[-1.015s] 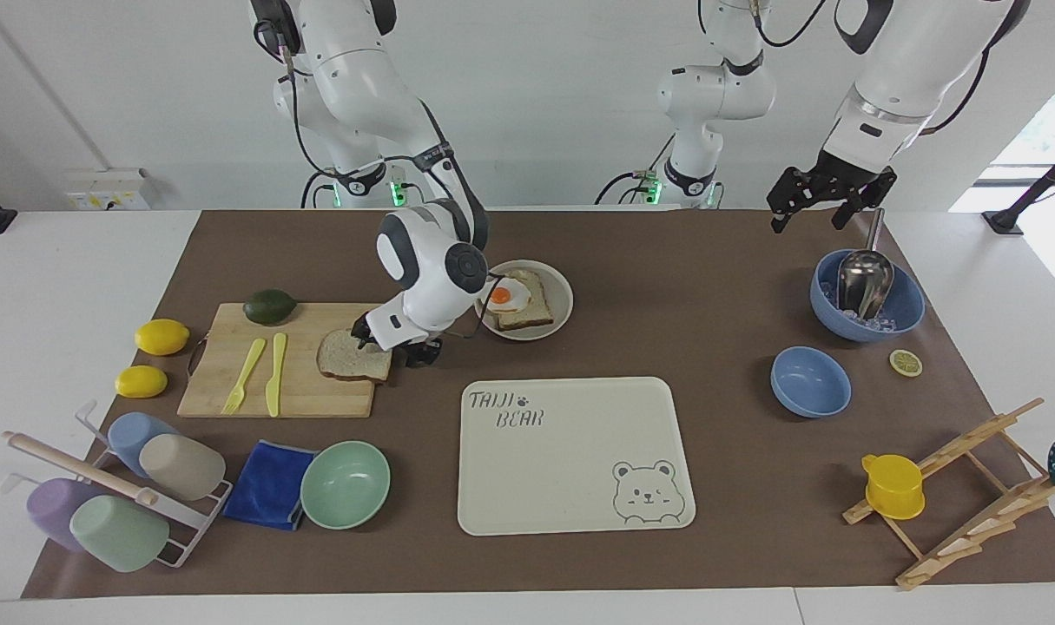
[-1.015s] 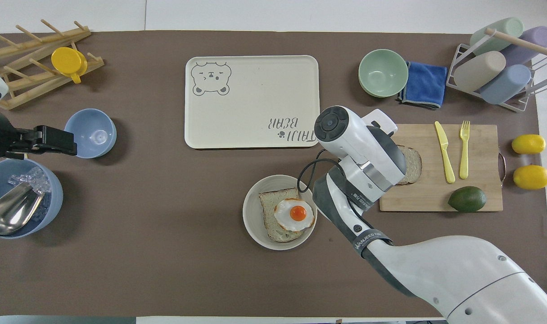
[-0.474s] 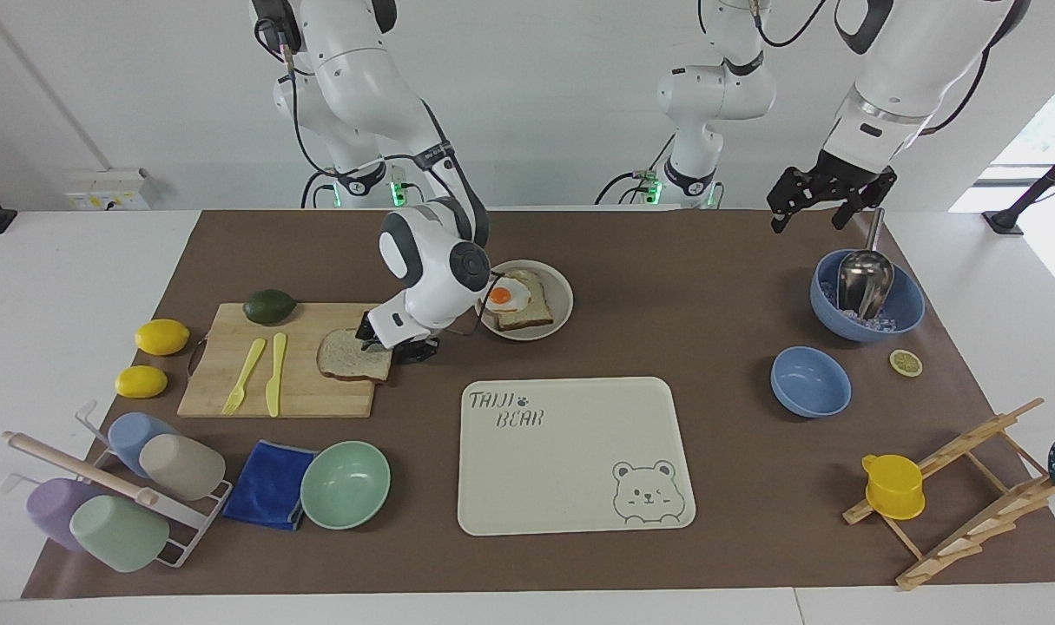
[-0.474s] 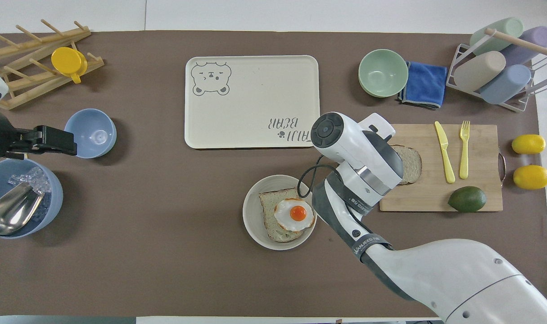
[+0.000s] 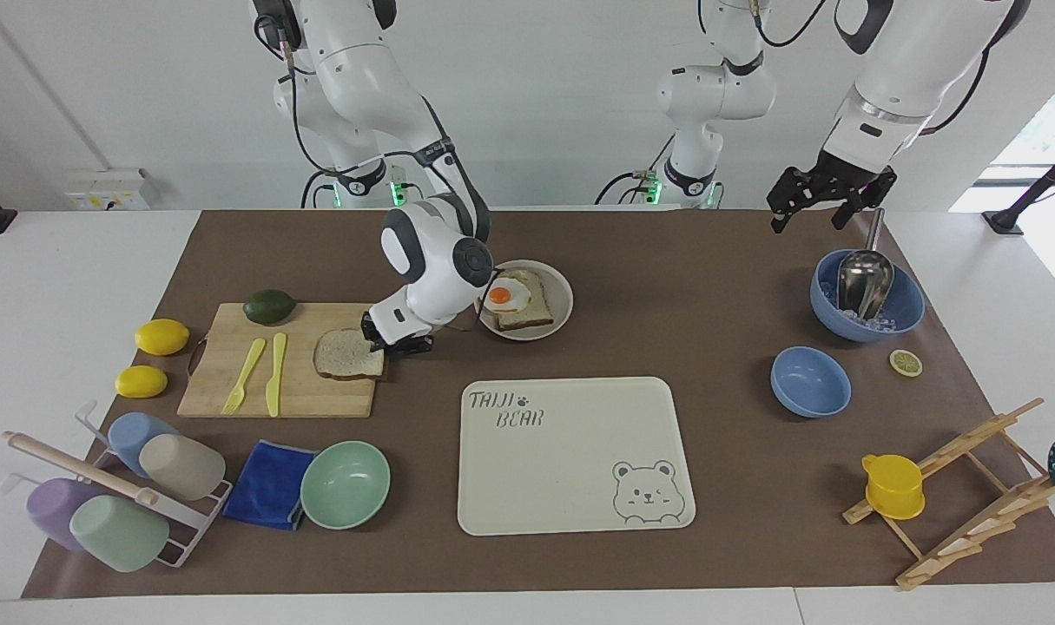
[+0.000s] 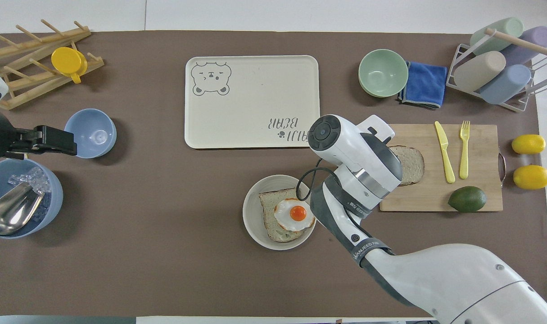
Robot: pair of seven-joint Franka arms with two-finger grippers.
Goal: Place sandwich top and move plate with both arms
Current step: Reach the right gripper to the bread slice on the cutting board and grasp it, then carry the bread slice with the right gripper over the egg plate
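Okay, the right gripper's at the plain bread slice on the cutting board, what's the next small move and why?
Probably lift it straight up. The right gripper looks clamped on the sandwich top at its edge, on the cutting board; the egg slice on the plate is uncovered. The left gripper waits over the ice bowl.

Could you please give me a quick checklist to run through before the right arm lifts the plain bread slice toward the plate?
1. Right gripper closed on the plain bread slice at its edge nearest the plate: ok.
2. Slice free of the cutting board: not yet; it lies flat on the board near its edge.
3. Plate ready, holding the egg-topped slice: ok.
4. Path from board to plate free of objects: ok.
5. Yellow knife and fork apart from the gripped slice: ok.
6. Left gripper waiting open above the scoop bowl, away from the plate: ok.
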